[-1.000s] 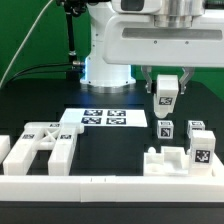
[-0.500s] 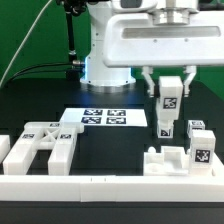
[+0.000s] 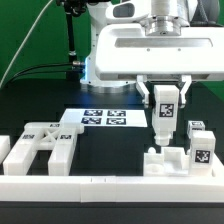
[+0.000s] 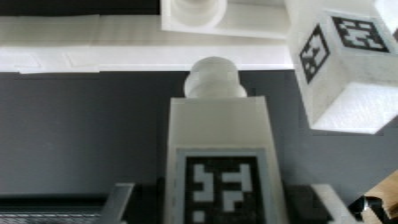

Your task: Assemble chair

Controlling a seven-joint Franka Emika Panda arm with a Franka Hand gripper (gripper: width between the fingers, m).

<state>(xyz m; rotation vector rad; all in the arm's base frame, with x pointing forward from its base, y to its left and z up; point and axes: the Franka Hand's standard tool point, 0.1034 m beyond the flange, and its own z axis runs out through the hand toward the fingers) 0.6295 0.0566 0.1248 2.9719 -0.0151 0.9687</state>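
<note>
My gripper (image 3: 165, 98) is shut on a long white chair leg (image 3: 163, 118) with a black-and-white tag. It holds the leg upright above the blocky chair part (image 3: 172, 160) at the front right. In the wrist view the leg (image 4: 221, 130) runs out from between my fingers (image 4: 125, 203), and its round peg end points at the white parts below. A tagged block (image 3: 201, 148) stands on that blocky part, and shows in the wrist view (image 4: 342, 60) beside the leg. The slotted frame (image 3: 40, 146) lies at the front left. A small tagged cube (image 3: 193, 127) sits behind at the right.
The marker board (image 3: 105, 118) lies flat in the middle in front of the arm's base. A long plain white border bar (image 3: 100, 186) runs along the front edge. A green wall stands behind the table.
My gripper has moved a little toward the front with the leg, at about the same height. The leg's lower end now hangs close above the front right chair part.
</note>
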